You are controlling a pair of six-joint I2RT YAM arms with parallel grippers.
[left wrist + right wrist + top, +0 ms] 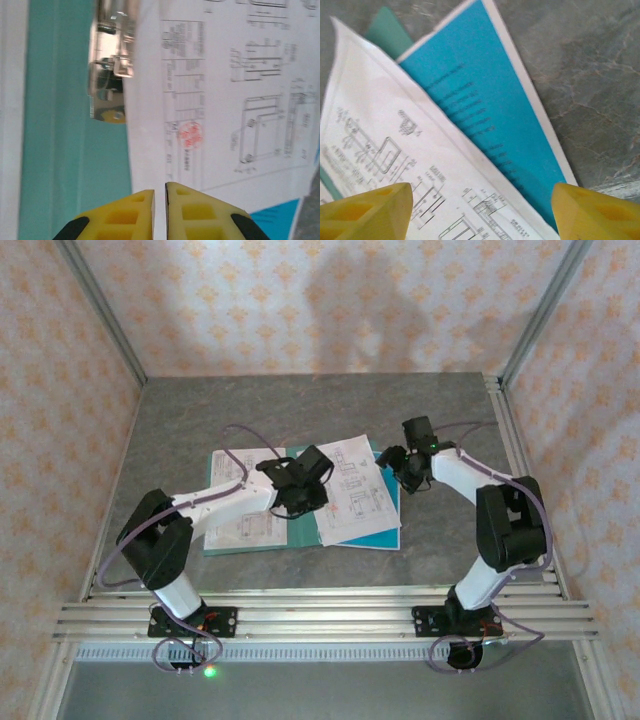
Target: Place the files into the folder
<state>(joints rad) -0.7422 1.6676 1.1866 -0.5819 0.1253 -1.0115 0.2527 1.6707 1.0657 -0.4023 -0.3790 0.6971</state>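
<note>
Teal folder (pixel 375 536) lies open on the table (pixel 180 440), files (pixel 352 490) askew across it, edges overhanging, cover not yet closed; left gripper (pixel 160 192) hovers near the clip (pixel 112 75), fingers together and empty, right gripper (pixel 482 197) spread wide.

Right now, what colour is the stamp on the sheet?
Red; the stamp shows best from the left wrist.

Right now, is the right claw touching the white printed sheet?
Cannot tell. In the right wrist view the open right claw frames the white sheet, yet neither contact nor gap shows plainly; the top view is too coarse.
</note>
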